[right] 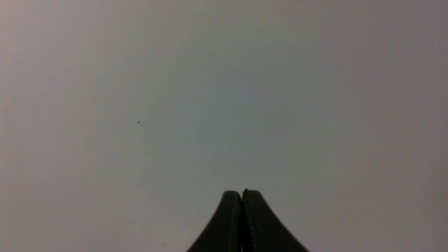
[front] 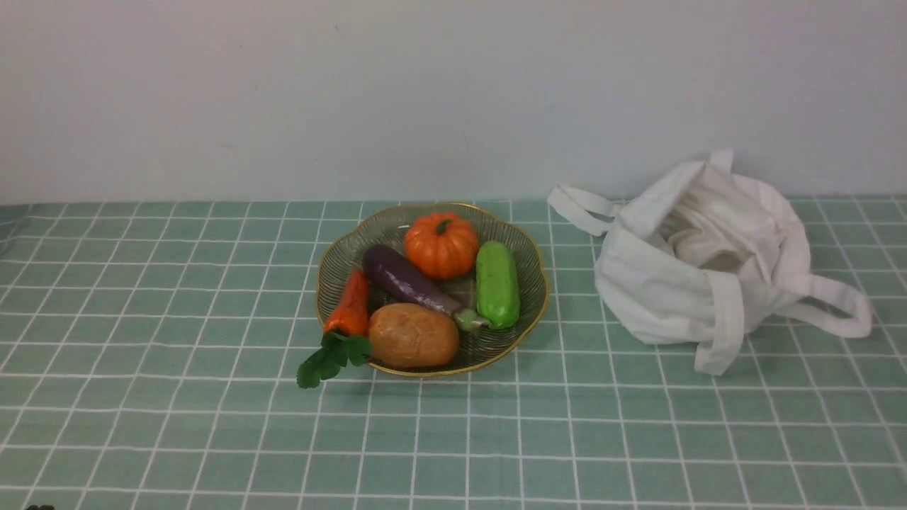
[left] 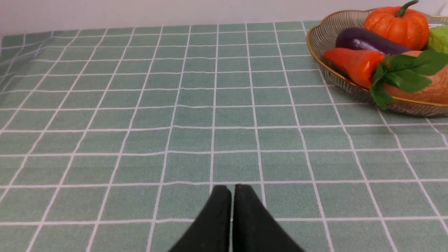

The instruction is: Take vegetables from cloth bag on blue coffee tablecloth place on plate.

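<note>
The orange carrot (front: 349,304) lies in the wire plate (front: 528,312) at its left side, its green leaves (front: 331,360) hanging over the gold rim; it also shows in the left wrist view (left: 353,63). The white cloth bag (front: 701,262) lies slumped and open to the right of the plate on the teal checked tablecloth (front: 177,354). My left gripper (left: 232,190) is shut and empty, low over the cloth, well left of the plate (left: 322,52). My right gripper (right: 242,193) is shut and empty, facing only a blank grey wall. Neither gripper shows in the front view.
The plate also holds an orange pumpkin (front: 441,244), a purple eggplant (front: 407,280), a green cucumber (front: 497,285) and a brown potato (front: 413,335). The bag's strap handles (front: 577,207) spread on the cloth. A pale wall stands behind the table.
</note>
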`<state>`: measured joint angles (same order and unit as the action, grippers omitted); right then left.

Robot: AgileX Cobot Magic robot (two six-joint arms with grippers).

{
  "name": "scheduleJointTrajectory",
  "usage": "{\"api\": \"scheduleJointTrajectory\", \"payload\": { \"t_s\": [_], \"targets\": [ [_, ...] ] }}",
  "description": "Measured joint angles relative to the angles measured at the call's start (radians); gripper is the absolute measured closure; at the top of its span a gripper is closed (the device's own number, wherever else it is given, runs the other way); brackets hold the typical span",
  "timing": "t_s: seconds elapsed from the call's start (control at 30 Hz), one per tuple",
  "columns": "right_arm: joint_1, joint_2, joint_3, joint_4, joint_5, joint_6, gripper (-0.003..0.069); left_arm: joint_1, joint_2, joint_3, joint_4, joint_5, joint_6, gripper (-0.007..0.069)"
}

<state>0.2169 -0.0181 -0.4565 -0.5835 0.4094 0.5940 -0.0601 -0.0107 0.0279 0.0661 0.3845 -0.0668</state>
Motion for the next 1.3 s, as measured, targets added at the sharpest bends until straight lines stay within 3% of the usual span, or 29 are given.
{"api": "scheduleJointTrajectory", "payload": {
  "t_s": [0.37, 0.57, 0.77, 0.93, 1.17, 1.3],
  "targets": [
    [0.0, 0.0, 0.016, 0.0, 0.05, 0.0, 0.0669, 0.0, 0.0, 0.0, 0.0, 0.0, 0.0, 0.0632],
    [0.0, 0.0, 0.028, 0.102, 0.068, -0.023, 0.0669, 0.0, 0.0, 0.0, 0.0, 0.0, 0.0, 0.0632],
    [0.0, 0.0, 0.118, 0.407, -0.044, -0.363, 0.0669, 0.0, 0.0, 0.0, 0.0, 0.0, 0.0, 0.0632],
    [0.0, 0.0, 0.17, 0.578, -0.079, -0.533, 0.0669, 0.0, 0.0, 0.0, 0.0, 0.0, 0.0, 0.0632],
    [-0.015, 0.001, 0.273, 0.545, -0.083, -0.594, 0.0669, 0.0, 0.0, 0.0, 0.0, 0.0, 0.0, 0.0632],
    [-0.143, 0.001, 0.403, 0.506, -0.083, -0.594, 0.0669, 0.0, 0.0, 0.0, 0.0, 0.0, 0.0, 0.0632]
  ]
}}
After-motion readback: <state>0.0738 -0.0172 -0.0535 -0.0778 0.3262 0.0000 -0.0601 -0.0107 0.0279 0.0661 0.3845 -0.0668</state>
